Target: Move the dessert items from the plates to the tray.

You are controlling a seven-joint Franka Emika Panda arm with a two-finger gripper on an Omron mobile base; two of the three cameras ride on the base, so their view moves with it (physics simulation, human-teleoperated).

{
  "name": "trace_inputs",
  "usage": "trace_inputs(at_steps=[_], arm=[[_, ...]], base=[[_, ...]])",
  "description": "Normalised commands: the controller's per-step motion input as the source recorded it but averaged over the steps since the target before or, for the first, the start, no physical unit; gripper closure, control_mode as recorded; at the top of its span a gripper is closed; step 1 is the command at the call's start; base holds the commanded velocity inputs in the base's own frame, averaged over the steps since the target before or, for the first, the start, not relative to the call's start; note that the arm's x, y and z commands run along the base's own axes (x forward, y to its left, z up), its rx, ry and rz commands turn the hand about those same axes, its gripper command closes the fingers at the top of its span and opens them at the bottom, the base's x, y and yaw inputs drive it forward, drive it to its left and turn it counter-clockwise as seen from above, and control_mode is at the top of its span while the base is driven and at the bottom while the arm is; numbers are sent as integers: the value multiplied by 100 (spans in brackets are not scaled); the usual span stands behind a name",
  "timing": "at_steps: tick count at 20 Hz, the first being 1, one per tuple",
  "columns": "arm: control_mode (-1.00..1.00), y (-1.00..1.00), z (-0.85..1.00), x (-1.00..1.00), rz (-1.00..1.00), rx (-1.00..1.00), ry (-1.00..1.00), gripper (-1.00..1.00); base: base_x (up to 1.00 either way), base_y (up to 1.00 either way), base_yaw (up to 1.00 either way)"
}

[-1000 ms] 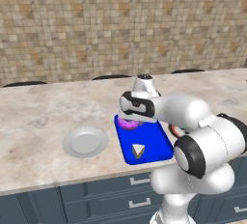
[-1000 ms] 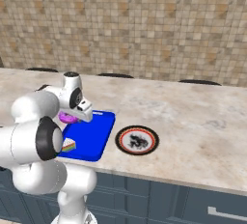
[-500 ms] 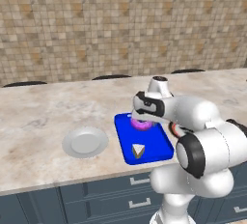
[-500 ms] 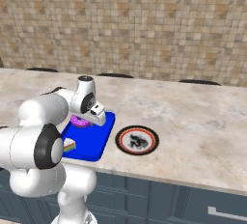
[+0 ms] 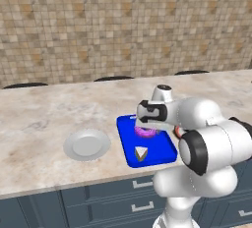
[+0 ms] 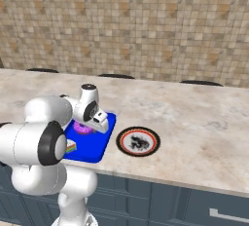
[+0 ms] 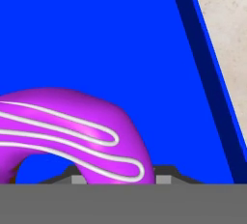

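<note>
Hand (image 5: 146, 128) low over doughnut (image 7: 72, 131) on blue tray (image 5: 129, 154), fingertips straddling it, grip unclear

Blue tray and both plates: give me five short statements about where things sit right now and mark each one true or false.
1. The doughnut lies on the blue tray. True.
2. The cake wedge sits on the grey plate. False: it is on the tray, near its front edge, and that plate carries nothing.
3. The patterned plate holds a dessert. False: neither dessert is on it.
4. The gripper is down at the doughnut, and the hand view shows the doughnut close up against the tray floor. True.
5. The grey plate touches the tray. False: bare counter lies between them.
</note>
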Motion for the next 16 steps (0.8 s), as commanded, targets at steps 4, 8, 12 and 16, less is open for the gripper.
trace_inputs(at_steps=[4,8,12,16], arm=[[-100,0,-29,0,0,0,0,100],[-100,0,-24,0,0,0,0,100],[-100,0,-23,0,0,0,0,100],[-100,0,-17,0,0,0,0,100]], base=[[0,0,0],[0,0,0],[0,0,0],[0,0,0]])
